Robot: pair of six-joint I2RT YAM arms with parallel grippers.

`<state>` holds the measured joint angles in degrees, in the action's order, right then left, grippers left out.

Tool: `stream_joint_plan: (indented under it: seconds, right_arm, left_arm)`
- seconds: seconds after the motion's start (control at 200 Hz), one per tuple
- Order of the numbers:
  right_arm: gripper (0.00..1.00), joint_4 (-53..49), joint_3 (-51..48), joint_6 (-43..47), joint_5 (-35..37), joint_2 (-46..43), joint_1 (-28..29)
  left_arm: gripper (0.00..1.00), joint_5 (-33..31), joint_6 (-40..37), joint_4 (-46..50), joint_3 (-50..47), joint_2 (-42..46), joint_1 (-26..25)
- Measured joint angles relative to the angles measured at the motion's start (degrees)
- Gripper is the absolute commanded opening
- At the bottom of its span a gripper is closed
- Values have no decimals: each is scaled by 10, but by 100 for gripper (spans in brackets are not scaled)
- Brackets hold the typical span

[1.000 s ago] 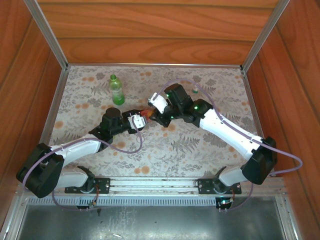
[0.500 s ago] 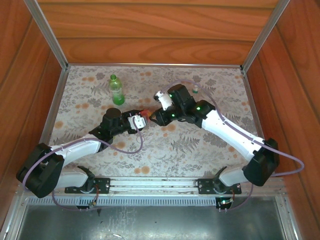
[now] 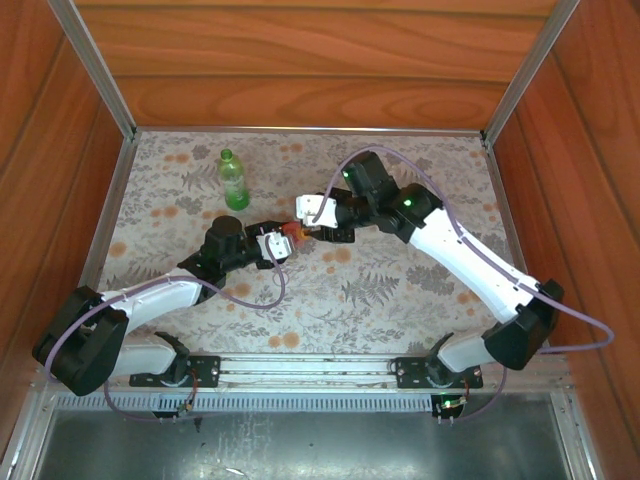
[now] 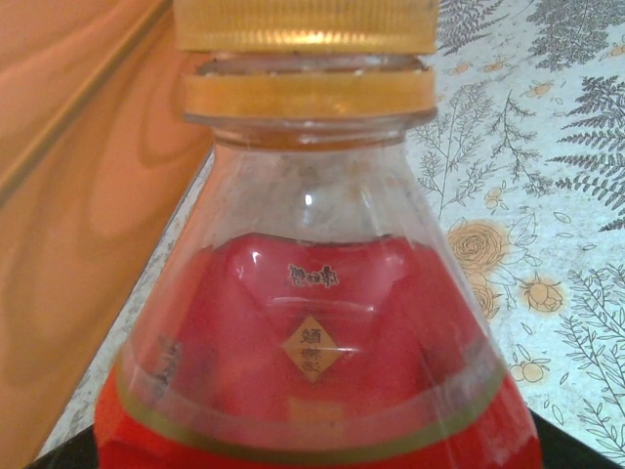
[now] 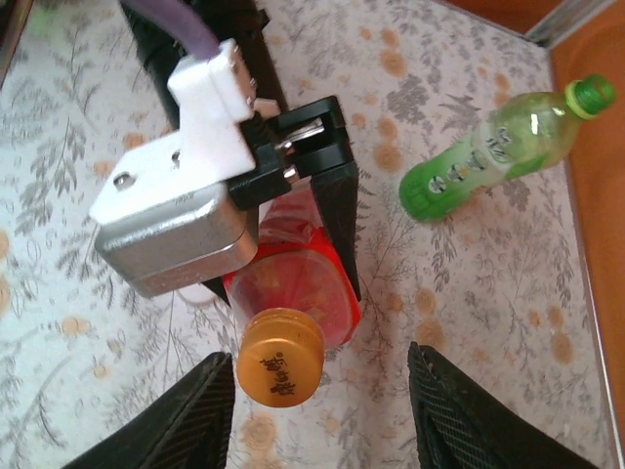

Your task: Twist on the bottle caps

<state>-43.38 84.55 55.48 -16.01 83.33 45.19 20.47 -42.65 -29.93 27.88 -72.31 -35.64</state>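
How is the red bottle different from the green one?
The red plastic bottle is gripped in the left claw; the green plastic bottle stands free on the floral cloth. The red one wears an orange cap, the green one a green cap. Both are small, capped drink bottles.

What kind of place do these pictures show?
Probably a robot test booth: wooden walls box in a floral tablecloth, and the left arm and right arm are bolted to a metal rail.

The left arm and right arm have white links, black joints and a looping lilac cable. A green light, perhaps an LED, shows on the right arm. The right gripper has black ribbed fingers.
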Motion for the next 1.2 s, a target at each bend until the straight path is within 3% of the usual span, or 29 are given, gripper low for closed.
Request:
stream_joint_plan:
  seconds: [0.195,0.635,0.954,1.049,1.199]
  right_arm:
    - [52,-53,25,55,-3,43,0]
    - [43,-52,11,57,-4,51,1]
    - [17,-34,-3,40,-9,51,-2]
    - [4,-31,-3,23,-17,51,-1]
    - [0,0,-8,-131,-10,51,6]
  left_arm:
    - [57,4,7,0,0,0,0]
    - [57,29,28,1,10,-12,2]
    - [57,51,46,16,17,-14,4]
    - [57,47,47,21,7,2,4]
    - [56,25,48,22,-2,20,5]
